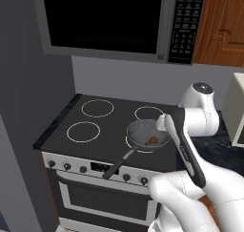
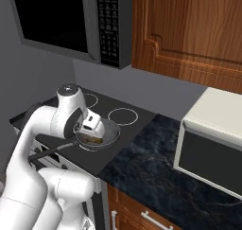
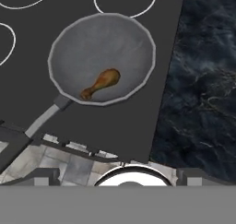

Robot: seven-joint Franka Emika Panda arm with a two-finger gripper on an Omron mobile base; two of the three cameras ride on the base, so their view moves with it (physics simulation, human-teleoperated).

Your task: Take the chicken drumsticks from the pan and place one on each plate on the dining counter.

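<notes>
Drumstick [image 3: 101, 84], one, orange-brown, lying loose in the grey pan [image 3: 83, 43] on the stove's front right ring; judged light, rigid and possibly greasy, best taken across the thick meaty end rather than the thin bone. Claw [image 1: 164, 122] poised above the pan, jaws spread wide, gripping nothing.
</notes>
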